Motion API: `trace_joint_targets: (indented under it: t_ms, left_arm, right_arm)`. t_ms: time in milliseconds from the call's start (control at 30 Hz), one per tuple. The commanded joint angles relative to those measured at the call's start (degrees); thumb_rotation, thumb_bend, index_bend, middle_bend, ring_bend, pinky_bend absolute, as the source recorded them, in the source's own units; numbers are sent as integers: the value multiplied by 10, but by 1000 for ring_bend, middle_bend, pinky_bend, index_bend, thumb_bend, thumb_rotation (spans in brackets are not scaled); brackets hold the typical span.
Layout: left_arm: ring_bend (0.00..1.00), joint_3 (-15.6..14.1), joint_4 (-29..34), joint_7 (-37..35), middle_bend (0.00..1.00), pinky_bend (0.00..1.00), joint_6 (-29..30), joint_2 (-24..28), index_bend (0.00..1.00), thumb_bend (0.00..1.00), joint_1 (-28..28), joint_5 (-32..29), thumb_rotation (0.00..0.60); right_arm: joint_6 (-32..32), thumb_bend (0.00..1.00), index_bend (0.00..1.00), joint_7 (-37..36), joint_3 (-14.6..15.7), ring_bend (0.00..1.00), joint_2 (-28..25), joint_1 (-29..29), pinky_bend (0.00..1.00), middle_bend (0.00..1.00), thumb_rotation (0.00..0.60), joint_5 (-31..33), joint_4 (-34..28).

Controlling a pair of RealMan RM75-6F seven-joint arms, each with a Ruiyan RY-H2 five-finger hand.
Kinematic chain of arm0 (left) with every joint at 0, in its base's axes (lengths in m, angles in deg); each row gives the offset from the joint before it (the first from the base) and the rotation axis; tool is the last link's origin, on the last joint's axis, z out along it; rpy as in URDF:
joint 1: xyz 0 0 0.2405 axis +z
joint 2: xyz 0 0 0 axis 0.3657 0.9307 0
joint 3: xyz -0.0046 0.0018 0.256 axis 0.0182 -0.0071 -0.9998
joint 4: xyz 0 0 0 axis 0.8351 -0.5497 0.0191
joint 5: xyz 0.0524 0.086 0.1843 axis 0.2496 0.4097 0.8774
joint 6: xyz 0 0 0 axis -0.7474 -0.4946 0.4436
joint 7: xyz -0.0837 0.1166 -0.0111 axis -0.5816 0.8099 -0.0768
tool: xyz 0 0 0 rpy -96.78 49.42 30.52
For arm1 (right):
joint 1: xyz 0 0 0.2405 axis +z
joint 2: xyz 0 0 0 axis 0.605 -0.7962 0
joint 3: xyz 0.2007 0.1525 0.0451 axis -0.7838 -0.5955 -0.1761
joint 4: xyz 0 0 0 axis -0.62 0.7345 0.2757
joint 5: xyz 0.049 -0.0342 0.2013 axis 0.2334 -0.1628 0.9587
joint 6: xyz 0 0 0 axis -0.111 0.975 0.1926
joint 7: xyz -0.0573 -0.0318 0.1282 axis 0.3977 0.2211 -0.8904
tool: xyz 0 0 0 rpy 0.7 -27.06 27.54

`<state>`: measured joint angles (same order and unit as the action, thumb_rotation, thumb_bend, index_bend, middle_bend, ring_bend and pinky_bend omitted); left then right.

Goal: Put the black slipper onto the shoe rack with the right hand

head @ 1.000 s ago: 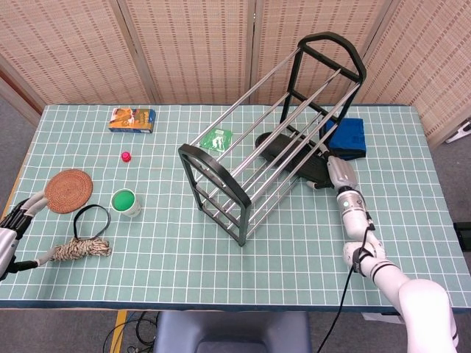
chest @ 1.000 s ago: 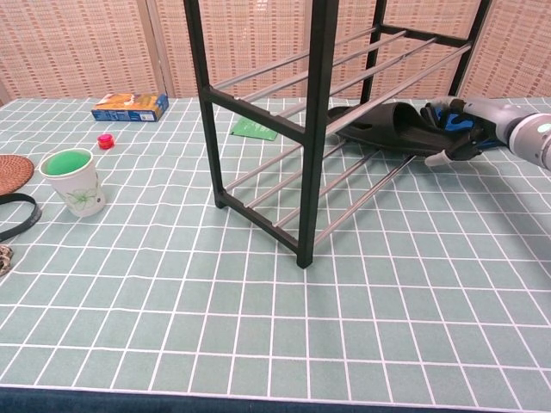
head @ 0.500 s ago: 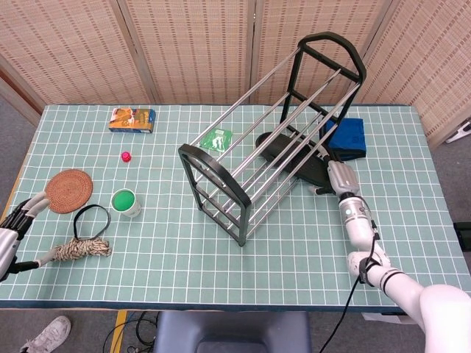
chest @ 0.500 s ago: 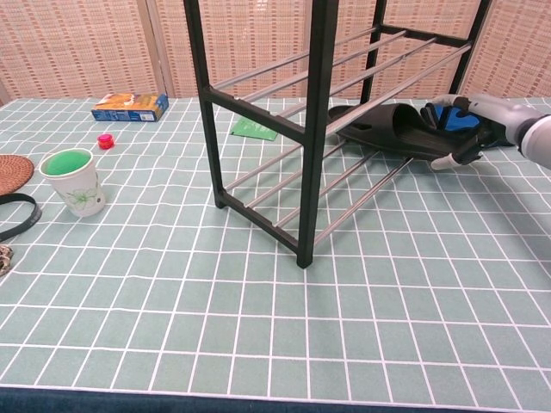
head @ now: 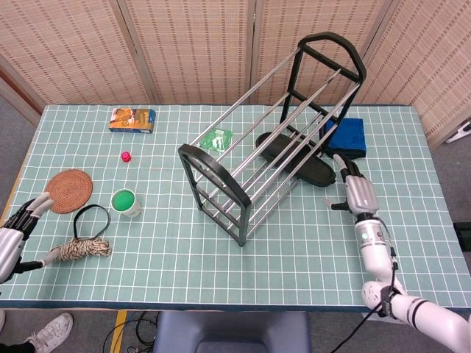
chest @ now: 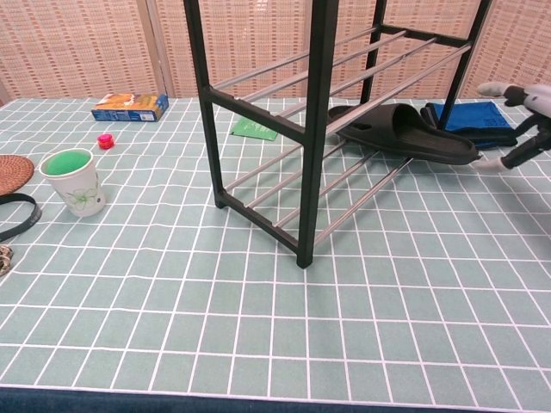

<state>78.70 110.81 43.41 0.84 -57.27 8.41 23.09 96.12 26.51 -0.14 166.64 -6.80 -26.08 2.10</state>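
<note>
Right hand [head: 358, 193] fingers spreading apart, empty, frame cutting it off in chest view; shoe rack [head: 268, 140] bars partly hiding black slipper [chest: 405, 131].

Open table lies right of the black slipper [chest: 405, 132]; shoe rack [head: 268, 140] rails hem its left.

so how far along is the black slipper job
Looks essentially done: the black rubber slipper lies on the lower bars of the black-framed, metal-barred shoe rack, its heel end sticking out past the frame. Nothing is in hand; the right hand sits open beside the slipper, not holding it. Left: at most nudging the slipper further in.
</note>
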Motion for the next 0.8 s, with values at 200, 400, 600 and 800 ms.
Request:
trace_joint_targets:
  t_ms: [200, 400, 600, 800]
  left_arm:
    - [0, 1, 17, 70, 22, 174, -41, -19, 0, 262, -15, -14, 600]
    - [0, 3, 26, 127, 22, 174, -81, -37, 0, 262, -30, -32, 600]
    - [0, 3, 27, 169, 22, 174, -108, -56, 0, 262, -42, -42, 600]
    - [0, 2, 18, 194, 22, 174, -136, -71, 0, 262, -54, -54, 600]
  right_arm:
    - [178, 148, 0, 79, 75, 0, -103, -131, 217, 0, 600, -53, -153]
    - [276, 148, 0, 95, 111, 0, -117, -197, 157, 0, 600, -101, -144]
    - [330, 148, 0, 109, 113, 0, -83, -240, 46, 0, 600, -99, -74]
    - [333, 148, 0, 114, 104, 0, -77, -251, 36, 0, 600, -103, -71]
